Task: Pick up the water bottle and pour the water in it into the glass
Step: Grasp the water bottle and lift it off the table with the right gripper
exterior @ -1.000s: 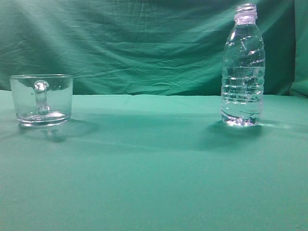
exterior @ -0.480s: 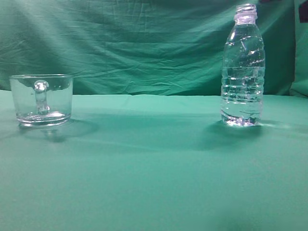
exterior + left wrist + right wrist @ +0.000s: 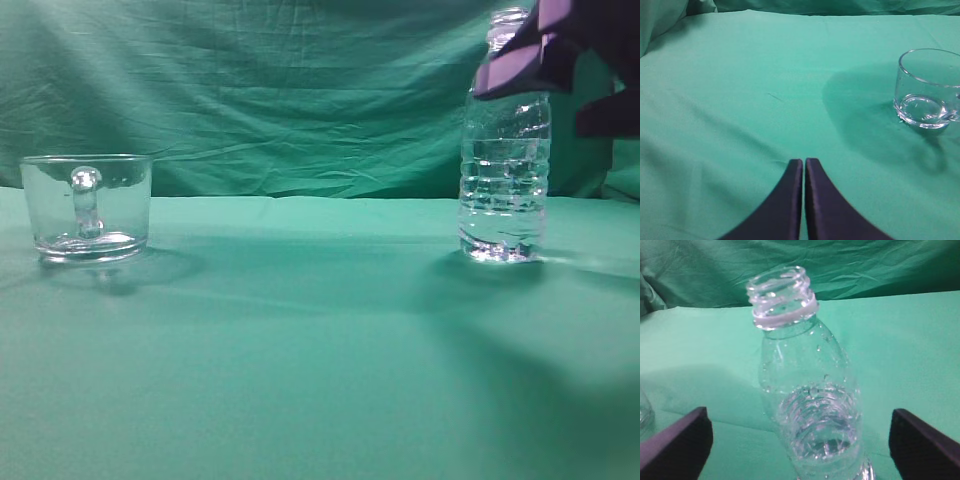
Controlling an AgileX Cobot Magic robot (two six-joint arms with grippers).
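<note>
- Since the earlier frames, the right hand has come into the exterior view at the upper right, where before only the backdrop and the bottle's top showed; bottle and glass have not shifted.
- Nearest in the left wrist view, the left hand hangs low over the green worktop, its two dark fingertips pressed together with only a hairline seam between them and nothing held.
- Beyond it, to the right in that view, the glass stands upright on the cloth, well apart from the hand.
- In the exterior view the glass sits at the far left, its rounded handle turned toward the camera.
- Well apart from it, at the right, the water bottle stands upright on the worktop with its neck uncapped.
- Water shows in the bottle's ribbed lower body as glints; its level is hard to tell.
- From the right wrist view, the right hand is spread wide, one finger at each side of the bottle, neither touching it.
- Farthest back hangs a creased green backdrop.
</note>
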